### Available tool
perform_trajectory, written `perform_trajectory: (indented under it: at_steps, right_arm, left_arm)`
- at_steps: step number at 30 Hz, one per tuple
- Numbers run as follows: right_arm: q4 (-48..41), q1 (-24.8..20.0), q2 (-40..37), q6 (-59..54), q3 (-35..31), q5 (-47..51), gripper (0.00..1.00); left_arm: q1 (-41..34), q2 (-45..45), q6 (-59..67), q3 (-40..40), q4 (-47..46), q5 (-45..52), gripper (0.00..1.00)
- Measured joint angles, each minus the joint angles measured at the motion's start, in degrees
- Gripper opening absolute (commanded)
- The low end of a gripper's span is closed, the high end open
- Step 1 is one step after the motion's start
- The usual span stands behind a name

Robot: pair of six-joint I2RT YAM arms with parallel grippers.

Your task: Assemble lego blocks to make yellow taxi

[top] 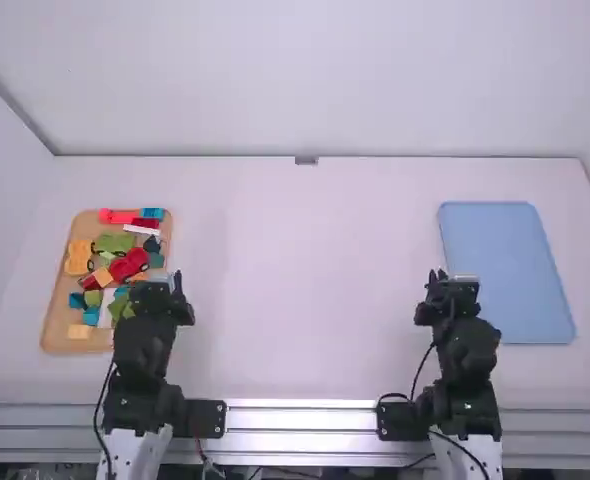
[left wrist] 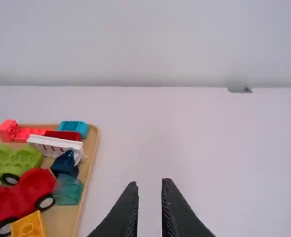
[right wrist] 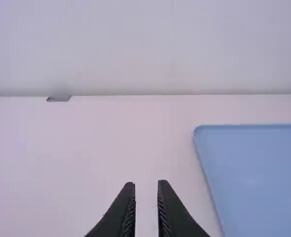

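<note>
Since the large yellow piece point(top: 78, 257) is set on the wooden tray point(top: 55, 322), left of the left claw point(left wrist: 149, 182) (the nearer one), a leftward reach is suggested, that and the right claw point(right wrist: 146, 182) being parted and empty.

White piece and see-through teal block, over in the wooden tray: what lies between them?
A dark blue block lies between the white piece and the see-through teal block; the left wrist view shows it.
</note>
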Motion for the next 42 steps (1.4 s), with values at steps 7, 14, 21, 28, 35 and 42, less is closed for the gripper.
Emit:
perform_trajectory:
  at_steps: [7,14,21,28,35,42]
  right_arm:
    - [-2.32,0.00,9.79,-1.31,9.38,-0.24,0.30]
    - [-4.79,0.00,21.33,-2.97,20.13,-1.53,0.43]
    - [-6.47,0.22,32.92,-4.74,31.26,-2.49,0.57]
    - [-7.78,1.79,44.78,-6.69,42.62,-3.56,0.71]
    - [-8.74,3.13,55.21,-8.37,52.65,-4.17,0.82]
    - [-8.70,3.34,64.02,-9.90,60.96,-4.87,0.91]
  left_arm:
    - [0.13,7.74,-0.04,6.54,-0.83,-3.06,0.30]
    - [3.21,16.72,-1.64,14.12,-3.58,-6.56,0.43]
    - [10.56,25.75,-3.26,22.10,-7.93,-6.56,0.57]
    - [23.06,35.74,-4.15,32.89,-17.03,-2.80,0.71]
    - [37.62,47.41,-4.26,47.32,-30.01,-2.08,0.82]
    - [51.39,66.10,-1.97,66.16,-42.34,3.58,0.92]
